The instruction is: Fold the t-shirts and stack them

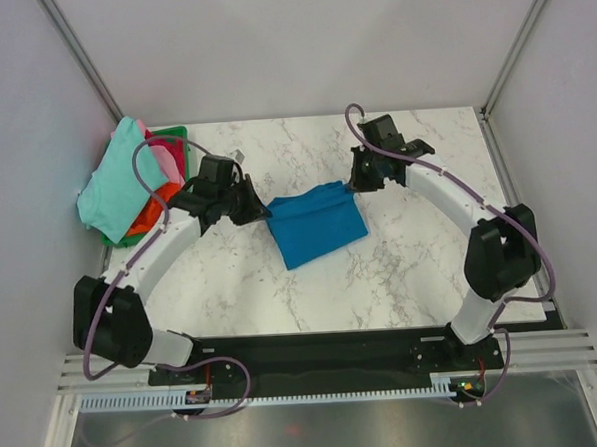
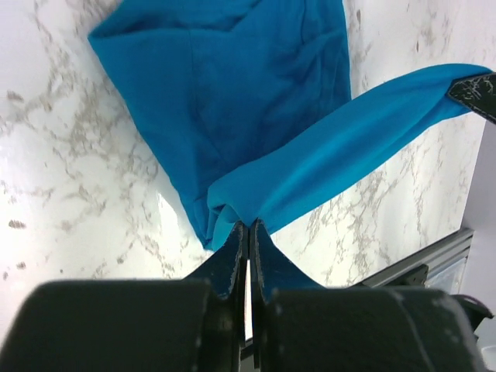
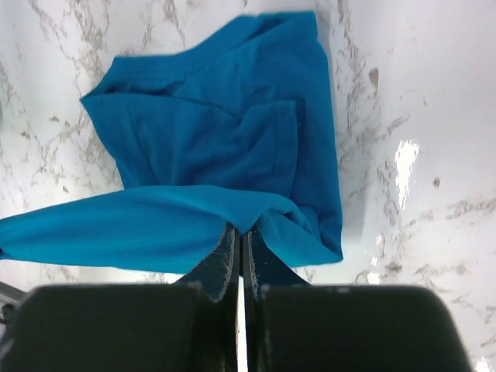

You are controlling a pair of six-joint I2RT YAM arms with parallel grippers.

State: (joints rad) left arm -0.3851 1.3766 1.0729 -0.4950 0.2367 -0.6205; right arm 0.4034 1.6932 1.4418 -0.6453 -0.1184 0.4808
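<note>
The left gripper (image 2: 246, 229) is pressed together on one end of an edge of the blue t-shirt (image 1: 317, 228), and the right gripper (image 3: 239, 234) is clamped on the opposite end. The edge is thereby held taut and raised between both arms, presumably so that a fold can be carried over evenly. The remaining cloth is supported on the marble table (image 1: 411, 268), near its centre. The stretched edge, taken as the long axis, is oriented left to right, with its right end slightly farther away.
</note>
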